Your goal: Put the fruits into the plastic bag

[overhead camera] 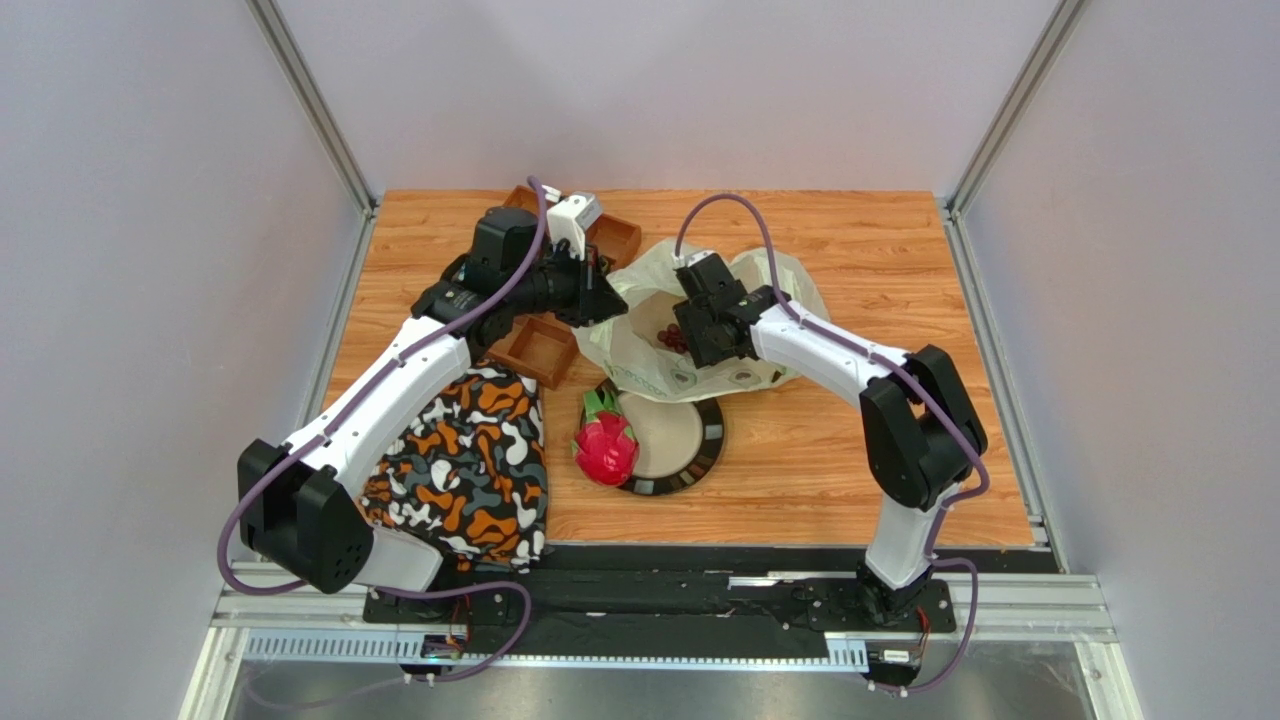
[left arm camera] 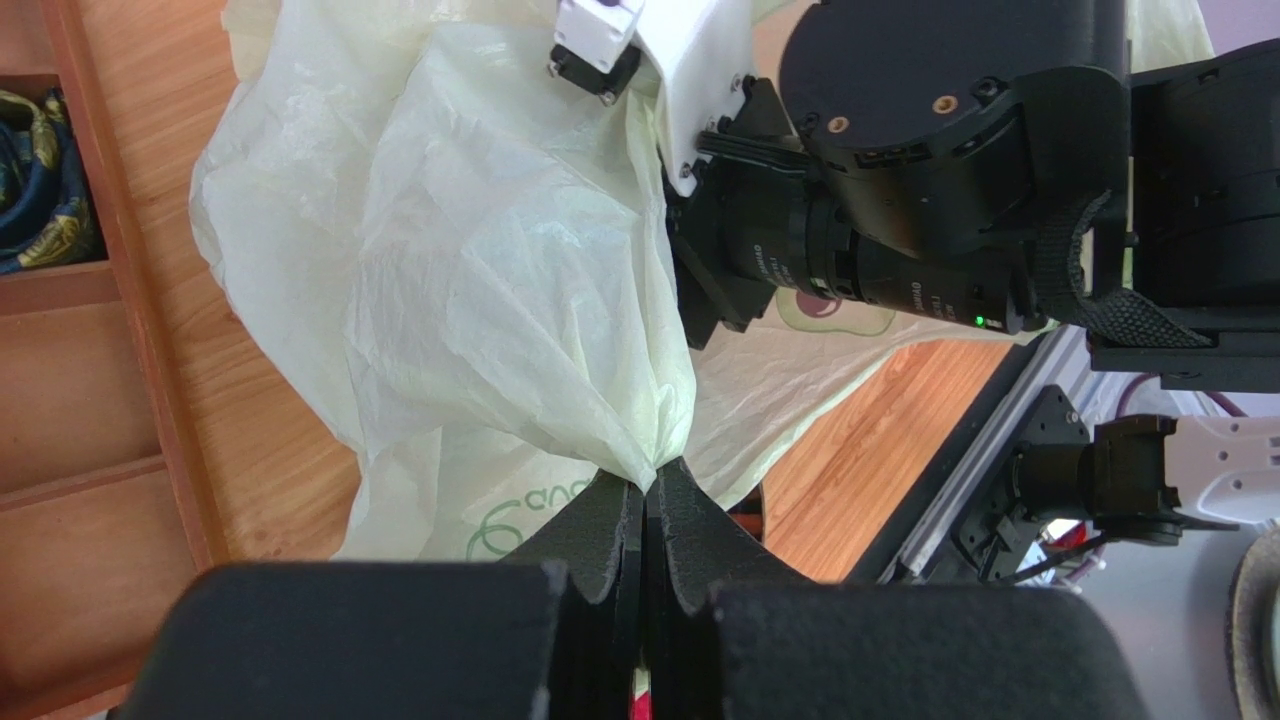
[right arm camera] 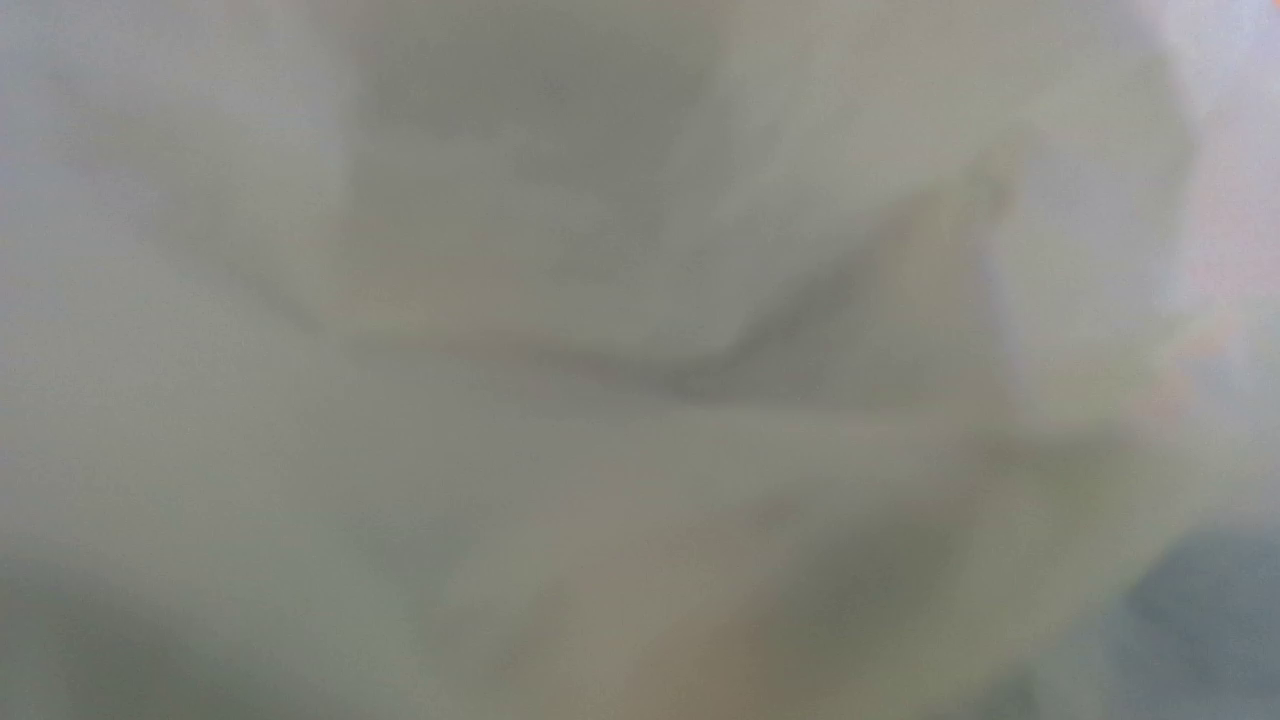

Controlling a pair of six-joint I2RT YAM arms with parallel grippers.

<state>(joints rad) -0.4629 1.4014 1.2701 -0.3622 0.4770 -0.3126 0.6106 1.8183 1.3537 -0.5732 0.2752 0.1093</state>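
Observation:
The plastic bag, pale and translucent, lies at mid-table with its mouth held up. My left gripper is shut on a bunched fold of the plastic bag; in the left wrist view the left gripper pinches the film between closed tips. My right gripper reaches into the bag's mouth, beside a dark grape bunch. Whether it touches the grapes is not clear. The right wrist view shows only blurred bag film, fingers hidden. A pink-red dragon fruit rests at the left edge of a plate.
An orange-black-white patterned cloth lies at the front left under the left arm. Wooden tray compartments stand left of the bag, one holding a dark rolled cloth. The right arm's wrist hangs close above the bag.

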